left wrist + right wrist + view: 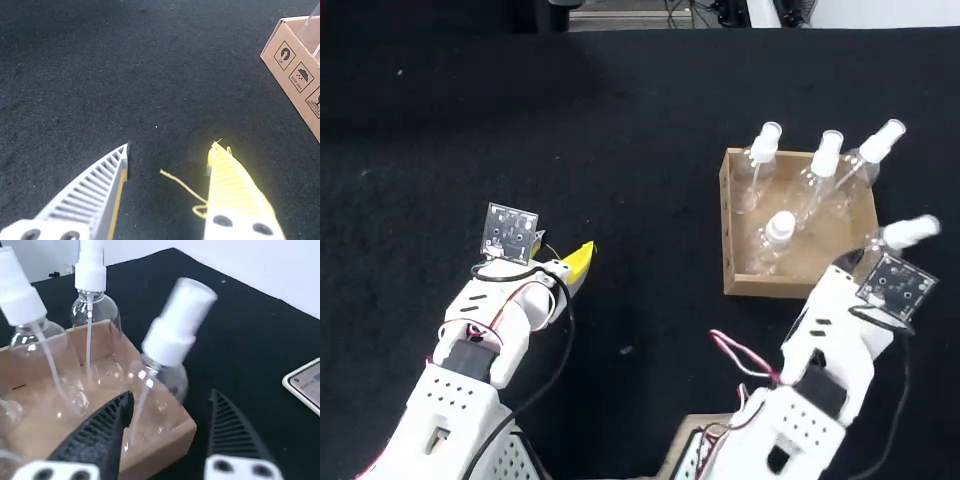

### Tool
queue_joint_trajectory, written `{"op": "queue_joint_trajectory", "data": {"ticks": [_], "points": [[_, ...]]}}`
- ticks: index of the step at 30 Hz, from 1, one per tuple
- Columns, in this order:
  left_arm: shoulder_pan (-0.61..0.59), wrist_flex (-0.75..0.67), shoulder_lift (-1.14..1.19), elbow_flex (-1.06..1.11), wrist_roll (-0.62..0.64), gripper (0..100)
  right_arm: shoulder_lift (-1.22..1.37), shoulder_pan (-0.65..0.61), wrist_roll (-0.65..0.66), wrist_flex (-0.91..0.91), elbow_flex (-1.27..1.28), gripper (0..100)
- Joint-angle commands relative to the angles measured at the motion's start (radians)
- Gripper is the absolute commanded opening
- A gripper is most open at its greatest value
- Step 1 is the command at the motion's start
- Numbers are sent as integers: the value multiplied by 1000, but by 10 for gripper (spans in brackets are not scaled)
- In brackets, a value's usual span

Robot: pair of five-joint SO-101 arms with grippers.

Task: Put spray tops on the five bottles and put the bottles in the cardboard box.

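Surface: one black surface carries the box and both arms.
Cardboard box: one, open at the top, on the right half of the surface, just ahead of the right arm.
Bottles, count: five clear bottles, each with a white spray top fitted, so five spray tops.
Bottles, location: all five are inside the box. The far-left bottle, far-middle bottle and far-right bottle are along the far side. The near bottle is towards the near wall.
Fifth bottle: at the box's near right corner. In the right wrist view its base sits inside that corner.
Axis, far row: long axes lean with the tops pointing away from the arms. The far-right bottle tilts most, its top out past the far right corner.
Axis, near bottle: close to upright, top towards the high camera.
Axis, fifth bottle: tilted, with its blurred top out over the right wall.
Left tool: white and yellow fingers spread with nothing between them, over bare surface well left of the box.
Right tool: black fingers spread, the fifth bottle just beyond the tips and nearer one finger. Contact cannot be told.
Other: one flat device with a screen lies on the surface near the right tool.
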Motion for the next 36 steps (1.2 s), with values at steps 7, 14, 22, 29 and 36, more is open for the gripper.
{"op": "queue_joint_trajectory", "data": {"ticks": [7, 14, 22, 29, 36], "points": [[5, -17, -15, -2, -2, 241, -334, -60, 8, 262, 5, 162], [5, -17, -15, -2, -2, 241, -318, -60, 8, 319, -1, 158], [5, -17, -15, -2, -2, 212, -320, -68, 98, 658, -193, 12], [5, -15, -17, 18, 2, 44, -320, -180, 132, 861, -206, 11], [10, 107, -54, -13, -3, 30, -320, -302, 132, 885, -170, 11]]}}
